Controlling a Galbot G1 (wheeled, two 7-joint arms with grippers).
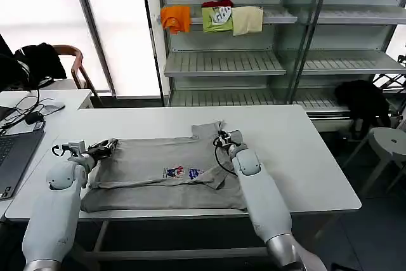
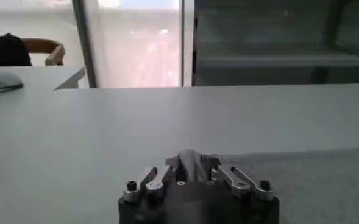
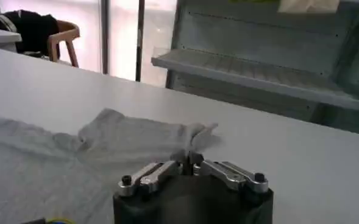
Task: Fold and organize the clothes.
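A light grey T-shirt (image 1: 152, 179) with a small multicoloured chest print (image 1: 183, 172) lies partly folded on the white table (image 1: 298, 150). My left gripper (image 1: 106, 147) sits at the shirt's left edge, shut on a raised peak of grey cloth (image 2: 189, 159). My right gripper (image 1: 222, 138) is at the shirt's far right part, shut on a pinch of the fabric near the sleeve (image 3: 136, 140). In the left wrist view the left gripper (image 2: 188, 164) is low on the table; in the right wrist view the right gripper (image 3: 189, 159) holds the cloth edge.
A laptop (image 1: 13, 157), a mouse and cables lie at the table's left. Behind stand metal shelves (image 1: 222, 61) with orange, green and cream folded garments (image 1: 219, 18). A chair with black clothing (image 1: 41, 60) is at the left, a stool (image 1: 388, 139) at the right.
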